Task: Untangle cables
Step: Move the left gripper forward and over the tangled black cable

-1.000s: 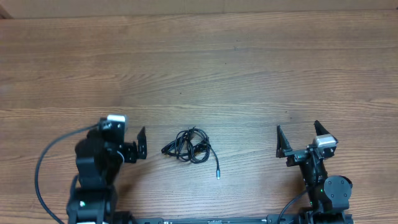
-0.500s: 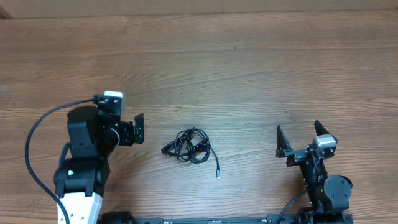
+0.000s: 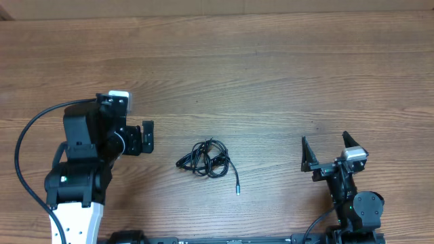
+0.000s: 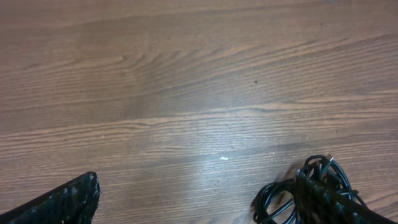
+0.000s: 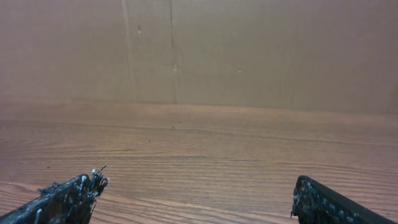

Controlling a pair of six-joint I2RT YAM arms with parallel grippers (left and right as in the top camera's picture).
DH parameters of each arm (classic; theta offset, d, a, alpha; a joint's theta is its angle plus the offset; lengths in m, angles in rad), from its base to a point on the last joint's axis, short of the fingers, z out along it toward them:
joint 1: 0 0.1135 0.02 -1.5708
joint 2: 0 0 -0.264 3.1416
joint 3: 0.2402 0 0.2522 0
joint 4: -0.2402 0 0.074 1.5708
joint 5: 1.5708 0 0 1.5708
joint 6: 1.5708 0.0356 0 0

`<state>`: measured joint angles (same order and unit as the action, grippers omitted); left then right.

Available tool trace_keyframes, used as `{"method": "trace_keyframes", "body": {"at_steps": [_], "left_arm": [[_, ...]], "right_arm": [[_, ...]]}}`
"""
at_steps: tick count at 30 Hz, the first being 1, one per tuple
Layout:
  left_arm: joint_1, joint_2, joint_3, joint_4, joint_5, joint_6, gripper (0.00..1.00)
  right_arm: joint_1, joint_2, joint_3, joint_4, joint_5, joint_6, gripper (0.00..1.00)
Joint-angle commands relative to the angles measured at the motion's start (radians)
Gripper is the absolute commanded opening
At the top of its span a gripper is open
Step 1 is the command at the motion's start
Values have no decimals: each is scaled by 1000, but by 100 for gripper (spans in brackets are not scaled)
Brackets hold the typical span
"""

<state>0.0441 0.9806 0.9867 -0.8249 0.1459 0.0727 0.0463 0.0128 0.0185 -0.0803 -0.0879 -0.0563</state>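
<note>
Far side of worktop [image 3: 271, 61]: all free, lots of room to move.
Near front edge, middle: cables [image 3: 207, 160] in a small heap.
Left of heap: left gripper [image 4: 199, 208] close by.
Right of heap: wide free gap before right gripper [image 3: 325, 144].

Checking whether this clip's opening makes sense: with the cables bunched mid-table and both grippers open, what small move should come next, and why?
Probably move the left gripper toward the cables and lower it over the bundle. It stands open beside them, nearer than the open right gripper, and nothing is held yet.
</note>
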Motion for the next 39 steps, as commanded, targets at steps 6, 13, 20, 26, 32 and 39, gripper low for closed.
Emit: {"method": "trace_keyframes", "body": {"at_steps": [6, 13, 20, 26, 32, 39], "left_arm": [[-8, 80, 21, -47, 71, -16, 99], [-63, 157, 44, -28, 54, -3, 99], [-117, 278, 191, -171, 58, 56, 100], [-197, 335, 246, -263, 66, 71, 99], [-256, 364, 246, -330, 69, 88, 100], [-261, 400, 246, -302, 61, 88, 100]], "right_arm": [[-3, -10, -10, 3, 12, 0, 100], [-3, -10, -10, 3, 12, 0, 100], [-3, -10, -10, 3, 12, 0, 100], [-3, -10, -10, 3, 12, 0, 100], [-3, -10, -10, 3, 12, 0, 100], [-3, -10, -10, 3, 12, 0, 100]]}}
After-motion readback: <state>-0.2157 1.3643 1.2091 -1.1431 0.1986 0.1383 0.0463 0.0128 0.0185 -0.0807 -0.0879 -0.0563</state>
